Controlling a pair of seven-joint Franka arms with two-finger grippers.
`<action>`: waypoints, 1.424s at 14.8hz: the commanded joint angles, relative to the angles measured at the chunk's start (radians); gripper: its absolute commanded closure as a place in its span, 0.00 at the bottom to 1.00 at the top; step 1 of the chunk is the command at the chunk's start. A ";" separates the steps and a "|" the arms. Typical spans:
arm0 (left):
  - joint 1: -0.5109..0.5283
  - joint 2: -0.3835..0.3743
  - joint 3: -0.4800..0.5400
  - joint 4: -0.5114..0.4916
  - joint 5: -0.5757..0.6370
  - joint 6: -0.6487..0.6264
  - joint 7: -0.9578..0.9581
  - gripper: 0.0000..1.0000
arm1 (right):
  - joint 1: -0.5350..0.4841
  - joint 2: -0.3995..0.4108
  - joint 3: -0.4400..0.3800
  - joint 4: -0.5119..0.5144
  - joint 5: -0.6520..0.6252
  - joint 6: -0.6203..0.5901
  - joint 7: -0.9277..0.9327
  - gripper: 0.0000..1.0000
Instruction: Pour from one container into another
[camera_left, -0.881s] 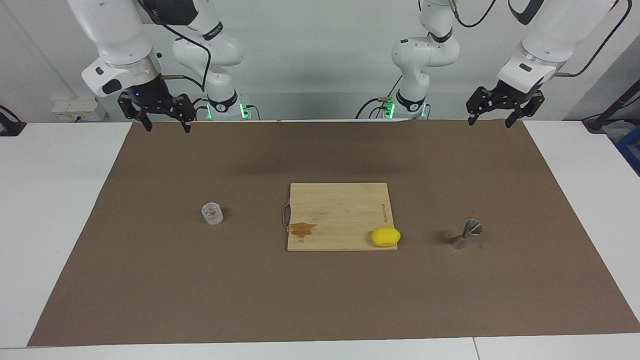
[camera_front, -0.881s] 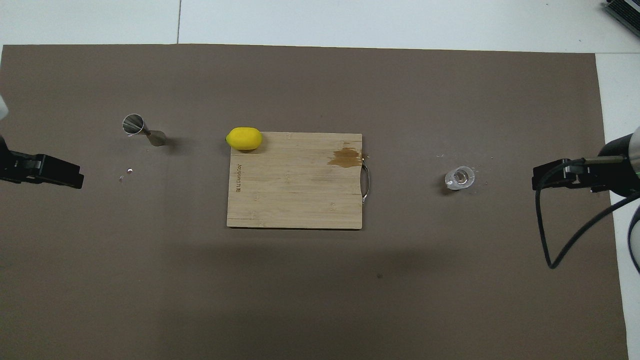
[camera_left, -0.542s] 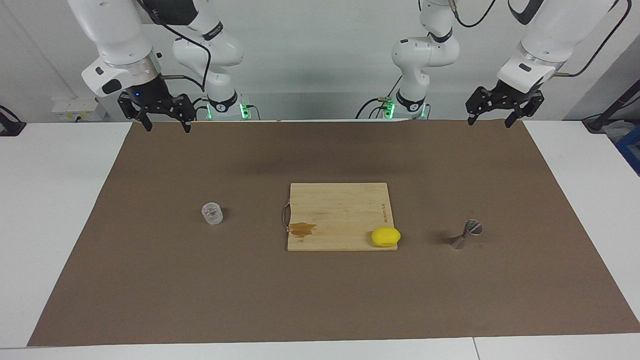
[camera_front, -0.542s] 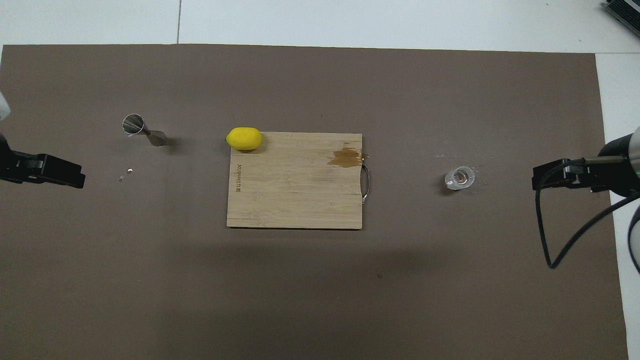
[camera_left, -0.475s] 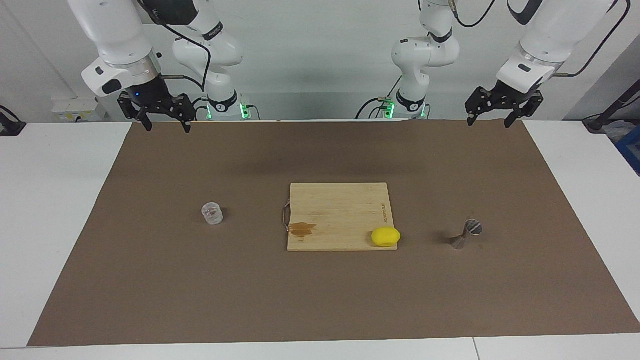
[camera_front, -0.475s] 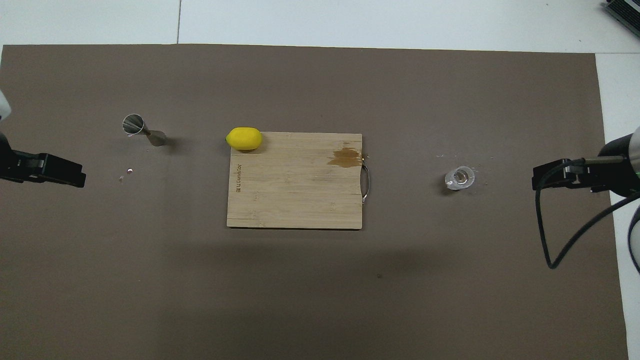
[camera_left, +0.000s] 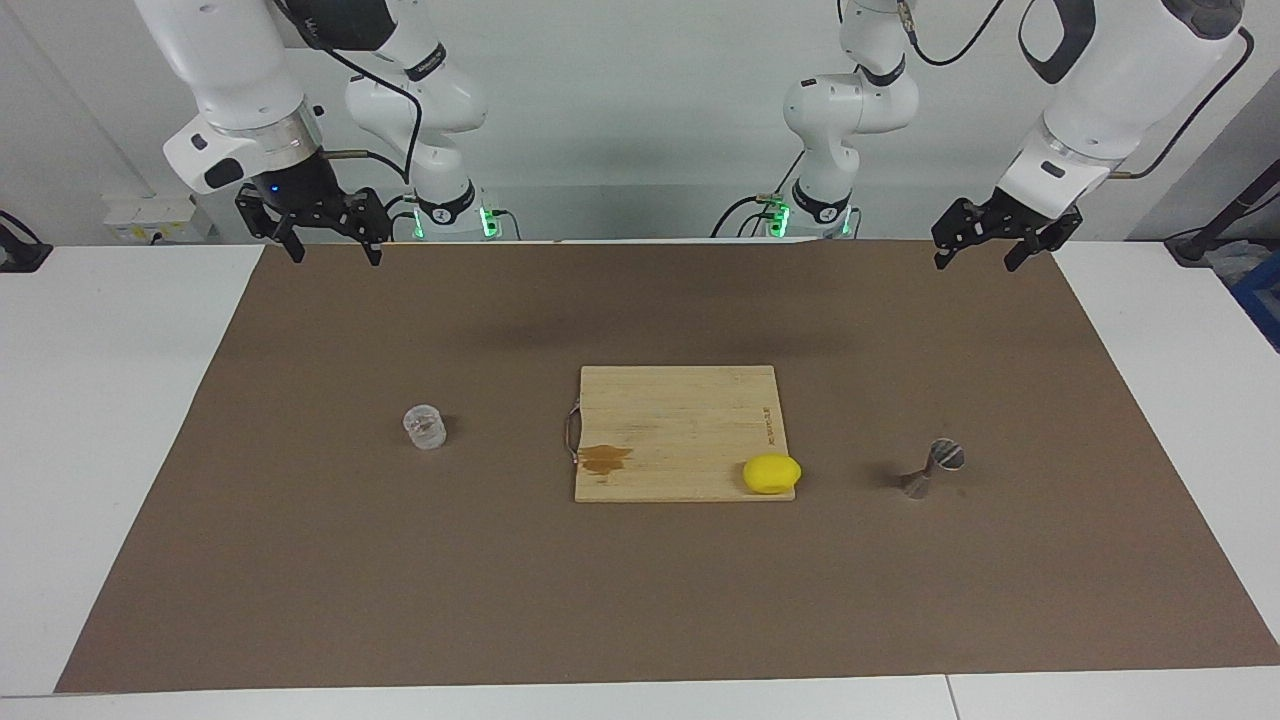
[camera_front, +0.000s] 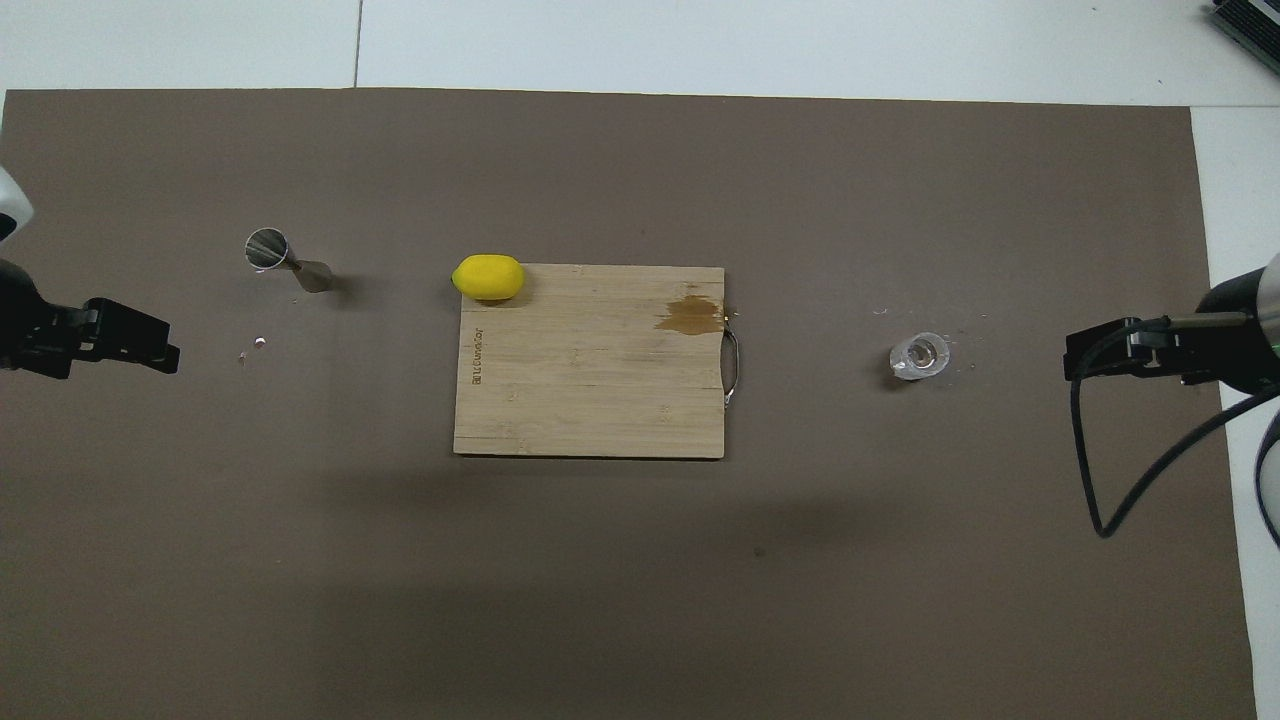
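While both my grippers hang open and empty, left gripper (camera_left: 992, 244) and right gripper (camera_left: 331, 240), nothing is grasped yet: the glass tumbler (camera_left: 424, 427) stands toward my right arm's end, the jigger (camera_left: 932, 468) toward my left's; next, I should reach for the jigger.

On your worktop (camera_left: 100, 420): brown mat (camera_left: 400, 600); wooden cutting board (camera_left: 680, 420), stained at its handle end; lemon (camera_left: 771, 473) on its corner.

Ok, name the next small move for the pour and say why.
Probably bring the left gripper down over the jigger to grasp it: it hangs open above the mat's edge, the tumbler stands untouched at the other end, and the jigger waits upright by the left gripper.
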 joint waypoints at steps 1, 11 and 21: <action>0.048 0.075 0.020 0.009 -0.116 0.019 -0.206 0.00 | -0.009 -0.015 0.004 -0.015 0.015 0.001 0.004 0.01; 0.100 0.104 0.120 -0.270 -0.679 0.376 -1.012 0.00 | -0.009 -0.015 0.004 -0.016 0.015 0.005 0.004 0.01; 0.182 0.219 0.112 -0.364 -1.143 0.507 -1.067 0.00 | -0.009 -0.015 0.004 -0.016 0.015 0.007 0.004 0.01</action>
